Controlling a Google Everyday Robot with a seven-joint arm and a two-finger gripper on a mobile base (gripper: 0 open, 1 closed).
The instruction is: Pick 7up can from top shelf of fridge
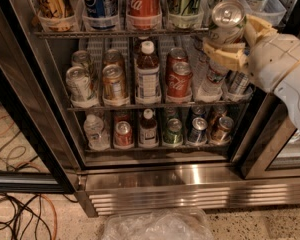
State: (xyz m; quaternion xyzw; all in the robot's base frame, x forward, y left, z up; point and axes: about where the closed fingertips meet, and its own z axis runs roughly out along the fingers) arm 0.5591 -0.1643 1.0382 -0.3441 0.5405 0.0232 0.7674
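My gripper [234, 40] is at the upper right, in front of the right end of the top shelf [120, 33] of the fridge [155, 181]. Its beige fingers [224, 55] are shut on the 7up can [227, 17], a silver-white can with a plain silver lid. I hold it tilted, just out in front of the clear plastic holders. The can's lettering is mostly hidden by the fingers. The white arm runs off to the right.
The top shelf holds a yellow can [52, 1], a Pepsi can [101, 1], a red Coca-Cola can [143, 1] and an olive-green can [185, 1]. The lower racks hold bottles and tilted cans. The dark door frame [25, 114] is at left. Cables [20, 216] and a plastic bag [157, 225] lie on the floor.
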